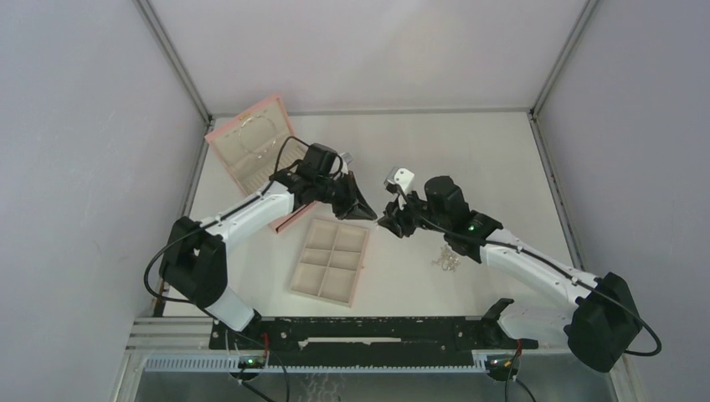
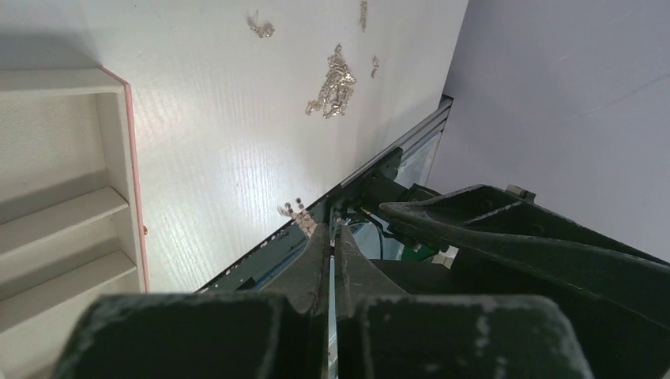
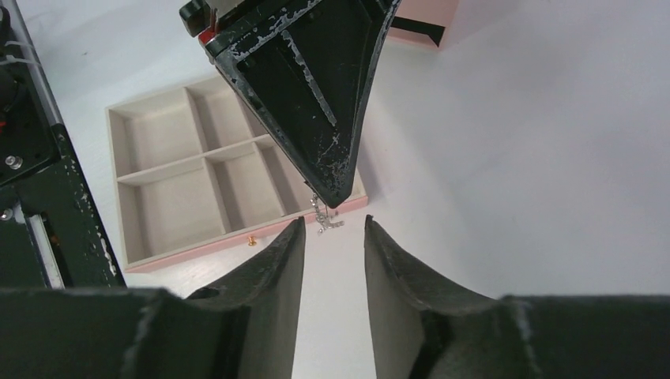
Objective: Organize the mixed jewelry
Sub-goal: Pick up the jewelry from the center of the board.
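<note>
The left arm reaches forward over the middle of the worktop, its gripper [image 2: 330, 230] pinched shut on a small chain piece [image 2: 295, 211] dangling by the tray's [image 1: 342, 224] far right corner. The right arm bends inward facing it, its gripper [image 3: 334, 227] parted and holding nothing. The jewelry heap [image 1: 446, 260] lies toward the worktop's right edge.

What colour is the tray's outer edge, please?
Pink; the tray shows best in the right wrist view.
</note>
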### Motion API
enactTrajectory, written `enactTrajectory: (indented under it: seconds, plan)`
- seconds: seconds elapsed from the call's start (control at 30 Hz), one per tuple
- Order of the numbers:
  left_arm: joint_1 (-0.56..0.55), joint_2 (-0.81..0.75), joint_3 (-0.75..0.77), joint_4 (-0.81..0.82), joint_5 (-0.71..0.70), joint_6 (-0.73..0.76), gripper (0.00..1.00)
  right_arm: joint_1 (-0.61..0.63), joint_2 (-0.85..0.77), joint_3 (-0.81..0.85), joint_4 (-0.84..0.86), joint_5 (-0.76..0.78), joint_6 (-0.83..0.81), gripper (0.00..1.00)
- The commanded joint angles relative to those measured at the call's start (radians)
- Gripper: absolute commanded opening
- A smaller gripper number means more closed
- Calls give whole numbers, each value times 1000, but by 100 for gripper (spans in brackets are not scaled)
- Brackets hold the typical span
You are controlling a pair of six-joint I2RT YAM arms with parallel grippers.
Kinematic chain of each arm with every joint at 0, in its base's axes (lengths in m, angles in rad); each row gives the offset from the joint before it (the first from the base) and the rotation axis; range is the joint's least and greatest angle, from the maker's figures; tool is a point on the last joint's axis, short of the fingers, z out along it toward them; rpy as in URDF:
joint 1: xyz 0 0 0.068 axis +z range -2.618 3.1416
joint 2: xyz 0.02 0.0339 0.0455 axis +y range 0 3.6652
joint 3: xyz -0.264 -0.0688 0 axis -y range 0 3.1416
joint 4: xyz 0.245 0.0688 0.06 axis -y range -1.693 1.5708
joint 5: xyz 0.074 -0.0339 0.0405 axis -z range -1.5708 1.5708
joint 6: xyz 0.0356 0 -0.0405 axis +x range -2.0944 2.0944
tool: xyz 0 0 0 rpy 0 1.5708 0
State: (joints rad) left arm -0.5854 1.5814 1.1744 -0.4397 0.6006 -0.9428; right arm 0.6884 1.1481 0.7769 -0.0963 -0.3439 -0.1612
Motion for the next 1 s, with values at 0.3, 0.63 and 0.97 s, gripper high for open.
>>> enactTrajectory:
  seconds: [0.3,0.63,0.97]
  plan:
    - [53,-49,120,-112,7,222,0,-129,-106,13,2,110,178,50]
    - [91,-157,179,-156,238,542,0,-337,-96,13,-18,75,395,50]
    - [163,-276,163,-189,141,628,0,-336,-86,12,-18,65,379,50]
